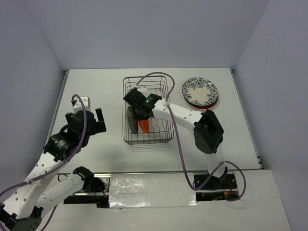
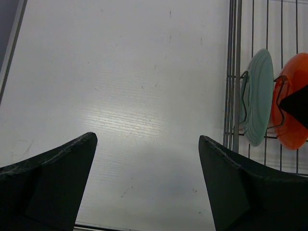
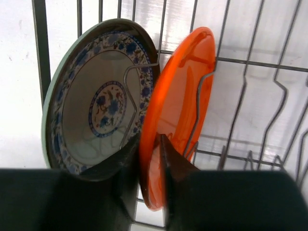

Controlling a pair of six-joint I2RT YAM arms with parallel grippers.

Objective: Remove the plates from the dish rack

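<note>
Inside the dish rack, your right gripper seemingly clamps the orange plate by its rim; lift vertically, clear of the neighbouring blue-patterned plate. Your left gripper stands wide apart.

The left arm folds back low on the left, then rises toward the middle. The left hand points more sideways than down. Its two fingers are spread wide, with nothing between them. The right arm goes up from its base, bends at the elbow and stretches to the left. The right hand points down. Its fingers are pinched close, one on each side of the orange plate.
</note>
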